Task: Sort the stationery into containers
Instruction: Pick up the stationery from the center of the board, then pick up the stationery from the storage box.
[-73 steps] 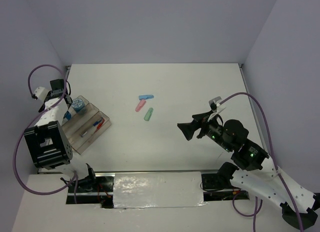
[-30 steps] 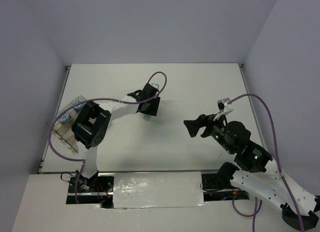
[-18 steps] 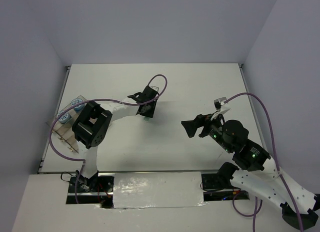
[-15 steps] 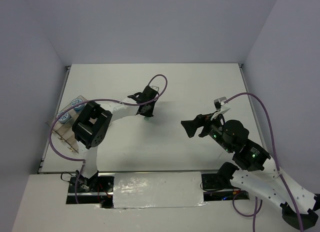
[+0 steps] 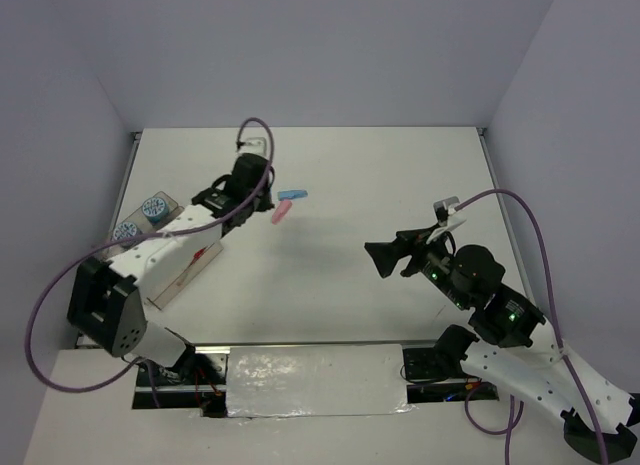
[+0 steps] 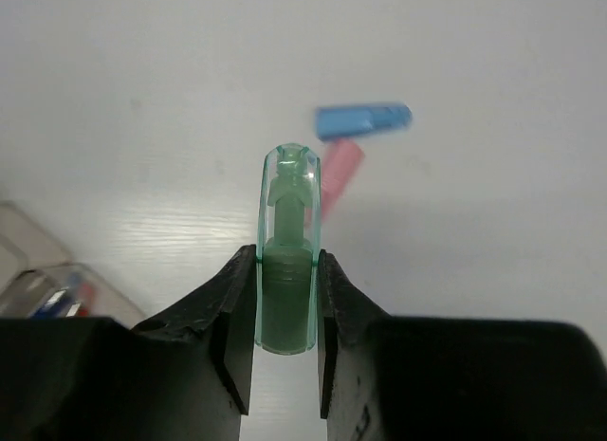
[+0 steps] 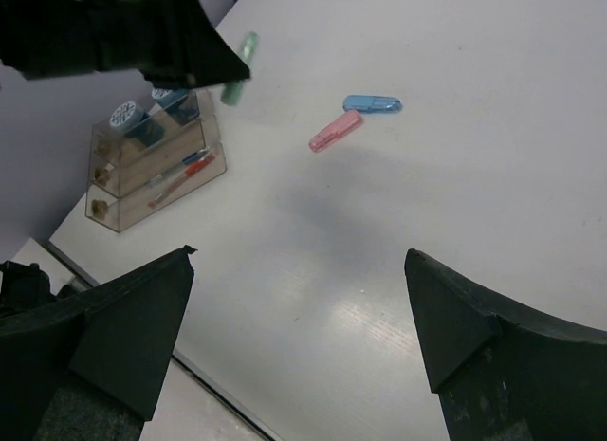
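Holding the right end effector (image 7: 299, 351) spread wide above the white desk (image 7: 379, 223). Showing the clear divided tray (image 7: 112, 211) with two blue-white patterned discs (image 7: 124, 114) at one end, red and blue pens (image 7: 180, 180) along another compartment. Clamping the left end effector (image 6: 287, 270) on a translucent green capsule (image 6: 287, 199) above the desk, hidden from the top camera. Seeing pink capsule (image 6: 339, 168) and blue capsule (image 6: 363, 119) beyond, close together.

I see the green translucent capsule-shaped piece (image 6: 287, 261) pinched in the left gripper (image 6: 287, 275), off the table. The blue capsule-shaped piece (image 5: 292, 195) and the pink capsule-shaped piece (image 5: 281, 213) lie mid-table, seemingly touching. At the left, the clear plastic divided tray (image 7: 114, 213) holds two round blue-white patterned discs (image 5: 153, 207) and thin red and blue pens (image 7: 180, 180).
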`<state>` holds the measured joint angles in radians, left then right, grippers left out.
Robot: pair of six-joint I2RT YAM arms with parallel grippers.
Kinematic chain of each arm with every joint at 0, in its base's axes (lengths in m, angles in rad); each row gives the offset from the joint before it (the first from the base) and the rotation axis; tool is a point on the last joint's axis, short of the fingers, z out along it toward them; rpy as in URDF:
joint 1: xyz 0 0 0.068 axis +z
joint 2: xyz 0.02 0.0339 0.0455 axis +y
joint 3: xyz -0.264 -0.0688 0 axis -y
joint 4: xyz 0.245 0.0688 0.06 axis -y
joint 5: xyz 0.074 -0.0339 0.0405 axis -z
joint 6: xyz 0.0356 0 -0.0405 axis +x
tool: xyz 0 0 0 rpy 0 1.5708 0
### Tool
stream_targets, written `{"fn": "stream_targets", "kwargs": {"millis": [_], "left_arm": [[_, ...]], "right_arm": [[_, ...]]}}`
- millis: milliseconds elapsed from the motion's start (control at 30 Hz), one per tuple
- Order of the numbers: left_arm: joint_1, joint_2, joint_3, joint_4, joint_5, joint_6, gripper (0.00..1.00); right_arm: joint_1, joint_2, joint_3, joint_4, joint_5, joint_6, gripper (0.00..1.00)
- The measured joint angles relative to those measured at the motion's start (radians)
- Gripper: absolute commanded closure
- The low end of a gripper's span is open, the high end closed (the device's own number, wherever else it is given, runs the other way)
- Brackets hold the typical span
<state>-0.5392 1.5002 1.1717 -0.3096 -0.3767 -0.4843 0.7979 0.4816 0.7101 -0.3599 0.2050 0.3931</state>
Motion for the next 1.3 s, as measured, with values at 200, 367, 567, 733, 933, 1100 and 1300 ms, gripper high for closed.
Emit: {"fn": "stream_targets", "kwargs": {"millis": [200, 367, 567, 733, 933, 1100, 1300], "left_arm": [[0.271, -0.115, 0.015, -0.06, -0.097, 0.03, 1.0], [0.419, -0.127, -0.063, -0.023, -0.155, 0.262, 1.0], [0.449, -0.156, -0.302, 0.144, -0.148, 0.578, 1.0], [0.488, -0.159, -0.447, 0.225, -0.161, 0.665, 1.0], [0.513, -0.143, -0.458, 0.303, -0.2, 0.673, 0.84], [0.52, -0.143, -0.473, 0.348, -0.219, 0.668, 0.7], [0.521, -0.143, -0.513, 0.368, -0.226, 0.664, 0.58]], "right_arm": [[0.0, -0.027, -0.008, 0.001, -0.005, -0.024, 0.0], [0.0, -0.048, -0.022, 0.009, -0.012, -0.04, 0.0], [0.0, -0.054, -0.045, 0.04, -0.04, -0.055, 0.0], [0.0, -0.057, -0.046, 0.045, -0.064, -0.074, 0.0], [0.0, -0.101, -0.063, 0.045, -0.073, -0.09, 0.0], [0.0, -0.105, -0.064, 0.045, -0.084, -0.096, 0.0], [0.0, -0.105, -0.064, 0.045, -0.09, -0.096, 0.0]]}}
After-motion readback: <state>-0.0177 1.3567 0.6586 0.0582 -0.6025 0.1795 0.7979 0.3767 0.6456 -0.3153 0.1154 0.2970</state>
